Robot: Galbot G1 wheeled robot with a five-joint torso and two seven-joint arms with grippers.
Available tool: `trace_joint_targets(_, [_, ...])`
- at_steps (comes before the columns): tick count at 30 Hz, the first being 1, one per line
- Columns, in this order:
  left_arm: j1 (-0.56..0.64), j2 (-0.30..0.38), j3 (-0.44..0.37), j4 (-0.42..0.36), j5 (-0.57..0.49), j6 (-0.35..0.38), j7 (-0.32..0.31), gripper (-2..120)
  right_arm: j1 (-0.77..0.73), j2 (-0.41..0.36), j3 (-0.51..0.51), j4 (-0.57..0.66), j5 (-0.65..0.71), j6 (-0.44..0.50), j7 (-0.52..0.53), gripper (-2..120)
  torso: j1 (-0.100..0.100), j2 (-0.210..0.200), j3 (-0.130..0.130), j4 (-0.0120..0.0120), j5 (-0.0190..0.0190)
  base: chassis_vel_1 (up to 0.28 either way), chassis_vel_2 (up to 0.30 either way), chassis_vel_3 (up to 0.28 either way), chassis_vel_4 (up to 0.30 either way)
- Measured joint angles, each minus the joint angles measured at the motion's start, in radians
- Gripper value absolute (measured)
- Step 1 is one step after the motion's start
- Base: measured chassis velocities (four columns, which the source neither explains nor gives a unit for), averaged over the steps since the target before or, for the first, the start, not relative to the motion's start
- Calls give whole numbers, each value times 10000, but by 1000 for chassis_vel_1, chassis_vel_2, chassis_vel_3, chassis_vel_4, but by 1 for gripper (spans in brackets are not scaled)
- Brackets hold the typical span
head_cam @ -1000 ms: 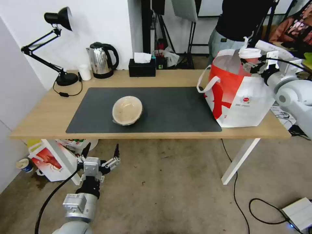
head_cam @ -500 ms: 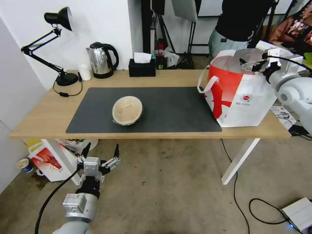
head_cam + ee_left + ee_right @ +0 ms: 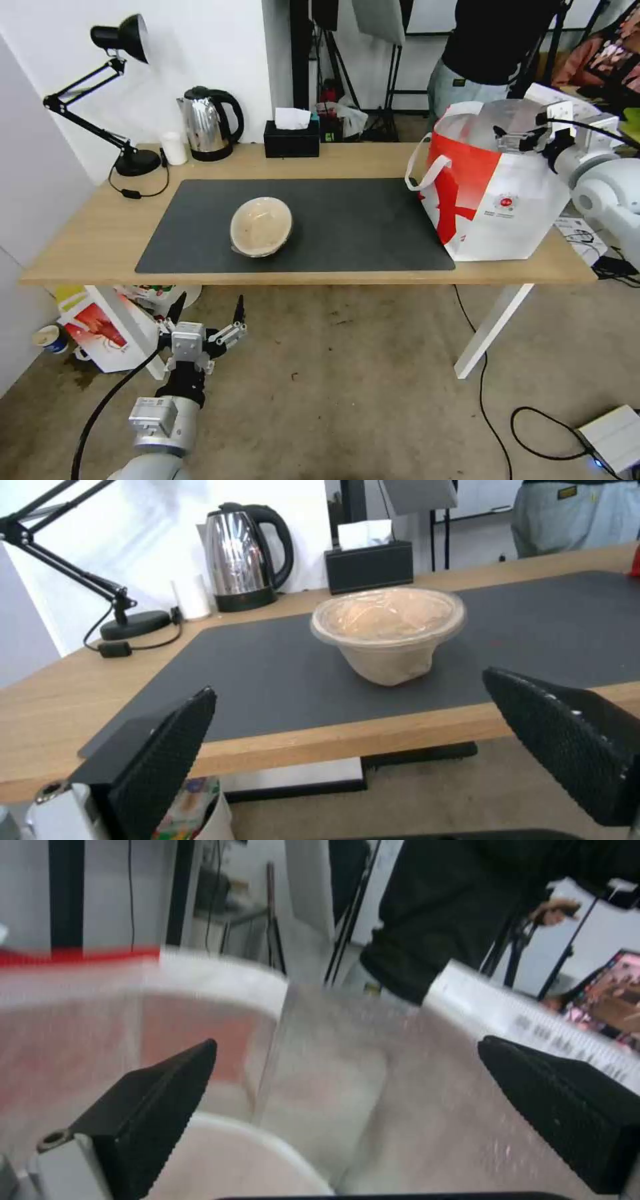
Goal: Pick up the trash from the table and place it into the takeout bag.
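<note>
My head camera looks down over the whole worktop (image 3: 100, 233); my left wrist views it low from the front edge, my right wrist peers closely into the takeout bag (image 3: 333, 1050).

tan paper bowl (image 3: 261, 226) | dark grey mat (image 3: 360, 227) | white-and-red takeout bag (image 3: 493, 200), silver foil lining

Bright, even room light — right wrist view smeared by blur.

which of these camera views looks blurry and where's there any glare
Right wrist view: the takeout bag rim and foil lining are smeared and soft, though the open right gripper reads sharply. Left wrist view: fairly crisp, with bright reflections on the kettle and a sheen on the tan paper bowl cover. Head view: evenly lit; the lamp throws a faint wall shadow.
</note>
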Motion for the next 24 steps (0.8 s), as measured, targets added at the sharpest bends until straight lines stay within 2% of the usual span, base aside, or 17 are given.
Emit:
trace_joint_targets(2, [0,0,0,0,0,0,0,100,-105,6,190,76,95,252,6,100,0,0,0,-2,-2,0,0,0,0])
trace_joint_targets(4, [0,0,0,0,0,0,0,100,-261,97,485,194,90,1414,83,100,0,0,0,-2,0,0,0,0,0])
trace_joint_targets(5, [0,0,0,0,0,0,0,100,-261,97,485,194,90,1414,83,100,0,0,0,-2,0,0,0,0,0])
trace_joint_targets(9, [0,0,0,0,0,0,0,100,-448,258,1040,722,481,2800,828,100,0,1,-1,0,-1,0,0,0,0])
trace_joint_targets(14, [0,0,0,0,0,0,0,100,-645,289,1469,1394,817,3373,1357,100,0,0,0,-1,-1,0,0,0,0])
trace_joint_targets(18, [0,1,0,0,0,0,0,100,-1033,260,1846,2384,885,3667,1977,100,-1,0,0,0,-3,0,0,0,0])
trace_joint_targets(21, [0,1,1,0,-1,0,1,100,-2085,311,2725,3783,722,3884,2534,100,-1,0,-1,0,-3,0,0,0,0])
trace_joint_targets(24, [0,1,0,0,0,0,0,100,-2855,380,3132,4493,496,4031,2685,100,-1,1,-2,-3,-5,0,0,0,0])
